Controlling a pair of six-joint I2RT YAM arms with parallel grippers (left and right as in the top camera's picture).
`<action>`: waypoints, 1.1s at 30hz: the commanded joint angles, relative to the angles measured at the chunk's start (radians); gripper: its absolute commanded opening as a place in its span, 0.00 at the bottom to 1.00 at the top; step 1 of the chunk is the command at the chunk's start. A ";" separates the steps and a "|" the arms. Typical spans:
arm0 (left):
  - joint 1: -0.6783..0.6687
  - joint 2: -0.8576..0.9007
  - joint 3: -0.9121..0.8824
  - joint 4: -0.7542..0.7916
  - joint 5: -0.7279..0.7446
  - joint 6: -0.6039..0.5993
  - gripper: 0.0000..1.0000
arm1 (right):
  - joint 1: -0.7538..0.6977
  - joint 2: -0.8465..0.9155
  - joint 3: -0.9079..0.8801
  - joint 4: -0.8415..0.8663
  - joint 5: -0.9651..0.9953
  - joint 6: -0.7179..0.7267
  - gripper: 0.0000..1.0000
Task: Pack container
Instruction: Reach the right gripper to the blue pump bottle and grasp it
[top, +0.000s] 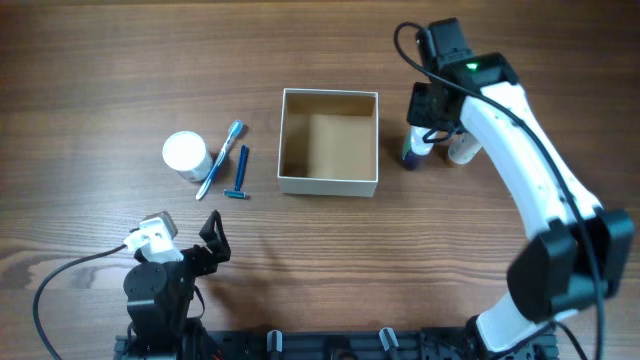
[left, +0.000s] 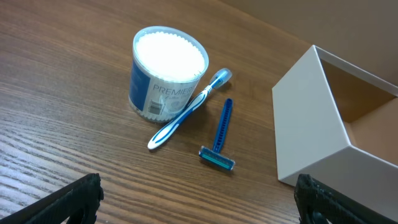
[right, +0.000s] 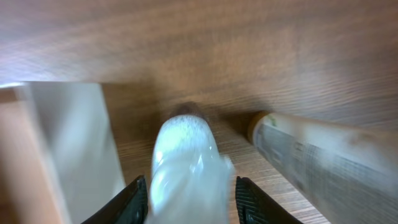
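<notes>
The container (top: 328, 184), a square open box with white walls and a tan inside, stands mid-table and is empty; its white wall also shows in the left wrist view (left: 311, 124) and the right wrist view (right: 68, 137). My right gripper (top: 428, 125) is to its right, open, with its fingers (right: 189, 199) on either side of a clear bottle (right: 186, 162) with a dark cap (top: 413, 150). A white tube (top: 462, 148) stands beside it (right: 323, 162). My left gripper (top: 212, 235) is open and empty near the front edge (left: 199, 202).
Left of the box stand a round white cotton-swab jar (top: 185, 153) (left: 168, 71), a blue-and-white toothbrush (top: 222, 158) (left: 186, 112) and a blue razor (top: 240, 172) (left: 221, 134). The table is brown wood.
</notes>
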 joint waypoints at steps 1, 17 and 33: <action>0.004 -0.008 -0.003 0.005 0.008 0.002 1.00 | 0.003 -0.127 0.000 -0.003 0.016 -0.036 0.38; 0.004 -0.008 -0.003 0.005 0.008 0.002 1.00 | 0.003 0.085 -0.027 0.000 -0.029 -0.056 0.68; 0.004 -0.008 -0.003 0.005 0.008 0.002 1.00 | 0.003 0.091 -0.015 -0.011 -0.034 -0.060 0.30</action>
